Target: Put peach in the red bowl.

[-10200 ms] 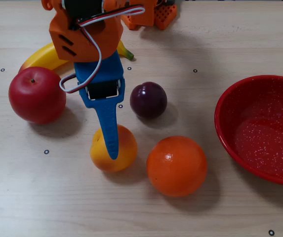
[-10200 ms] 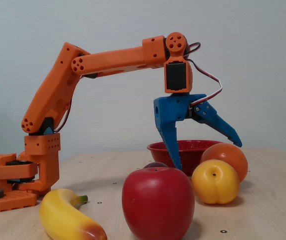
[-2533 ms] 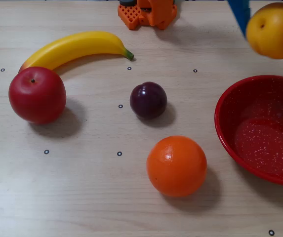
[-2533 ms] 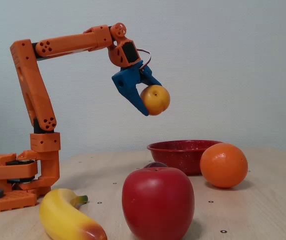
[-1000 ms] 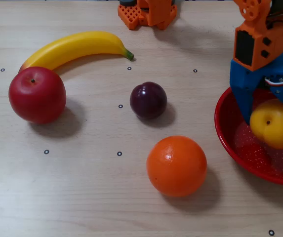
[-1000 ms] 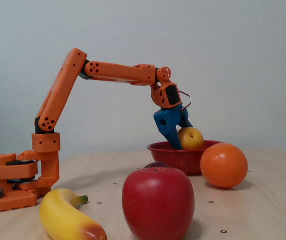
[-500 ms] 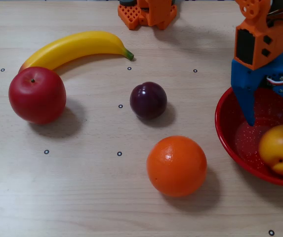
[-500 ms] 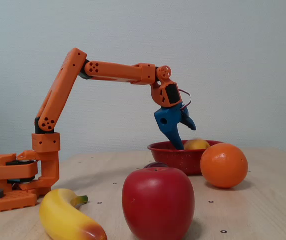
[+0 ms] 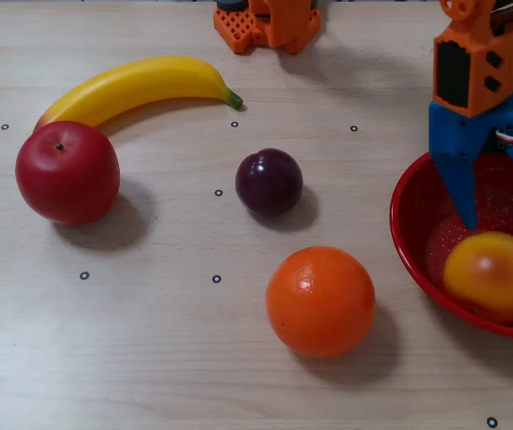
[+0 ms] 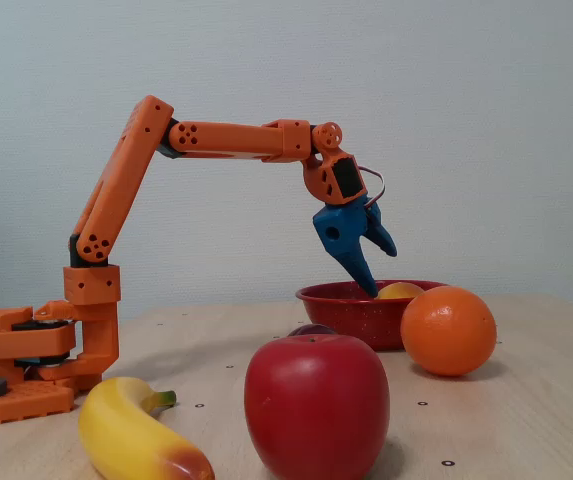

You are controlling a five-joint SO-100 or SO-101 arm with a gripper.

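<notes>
Fingers (image 10: pixel 364 262) are spread wide and empty above the bowl (image 9: pixel 406 235); the peach (image 9: pixel 491 275) sits inside it, near the front rim. Best bet: the arm lifts straight up so it doesn't clip the rim.

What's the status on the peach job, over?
Gripper open, empty, above the red bowl. Peach lying in the bowl, clear of the fingers. Orange beside the bowl, not in the way.
</notes>
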